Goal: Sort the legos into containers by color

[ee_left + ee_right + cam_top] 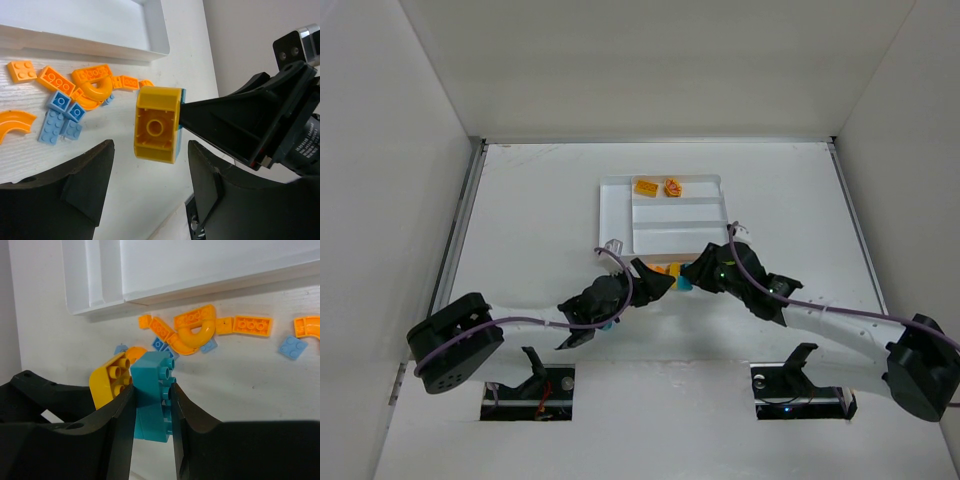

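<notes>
My right gripper [151, 388] is shut on a teal brick [150, 367] held above the table, and a yellow round-cornered brick [107, 380] is stuck to that brick's side. In the left wrist view the yellow brick [156, 122] hangs just at the tips of my left gripper [151, 146], whose jaws stand open on either side without touching it. Loose orange and light blue legos [75, 85] lie on the table beside the white tray [615, 215]. Two orange legos [658, 187] sit in the tray's far section. Both grippers meet near the tray's front edge [670, 275].
The tray's long sections [200, 270] lie just beyond the loose pile [192, 330]. White walls enclose the table on the left, right and back. Both arms slant in from the near corners and crowd the space in front of the tray.
</notes>
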Controlling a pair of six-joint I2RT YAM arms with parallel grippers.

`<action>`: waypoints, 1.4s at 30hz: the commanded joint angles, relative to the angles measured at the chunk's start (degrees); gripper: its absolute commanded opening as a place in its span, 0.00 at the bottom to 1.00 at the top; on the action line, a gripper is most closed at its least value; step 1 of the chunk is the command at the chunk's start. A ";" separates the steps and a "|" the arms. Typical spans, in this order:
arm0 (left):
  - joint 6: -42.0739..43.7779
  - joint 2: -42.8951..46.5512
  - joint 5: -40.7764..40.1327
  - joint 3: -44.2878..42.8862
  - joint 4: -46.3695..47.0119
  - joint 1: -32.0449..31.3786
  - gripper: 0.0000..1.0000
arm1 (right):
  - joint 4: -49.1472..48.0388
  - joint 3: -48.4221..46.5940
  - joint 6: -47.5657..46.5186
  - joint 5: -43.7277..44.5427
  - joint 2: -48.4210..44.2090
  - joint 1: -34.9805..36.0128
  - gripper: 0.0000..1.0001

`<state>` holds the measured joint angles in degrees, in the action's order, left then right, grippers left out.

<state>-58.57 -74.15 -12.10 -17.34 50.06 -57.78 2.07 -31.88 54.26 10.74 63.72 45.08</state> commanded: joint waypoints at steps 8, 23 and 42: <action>3.63 -0.64 0.14 -0.67 6.53 1.05 0.53 | -4.17 -2.75 0.76 -4.59 -1.85 0.40 0.34; 2.76 1.28 2.25 -1.03 6.10 1.40 0.24 | -8.04 -2.49 1.37 -9.25 0.53 -0.12 0.37; -11.03 12.36 12.09 5.04 5.48 11.85 0.18 | -31.92 11.66 3.48 -15.48 -13.37 -2.41 0.85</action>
<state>-65.87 -64.25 -3.22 -12.84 52.29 -47.07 -17.47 -21.39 56.73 -0.60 49.89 41.78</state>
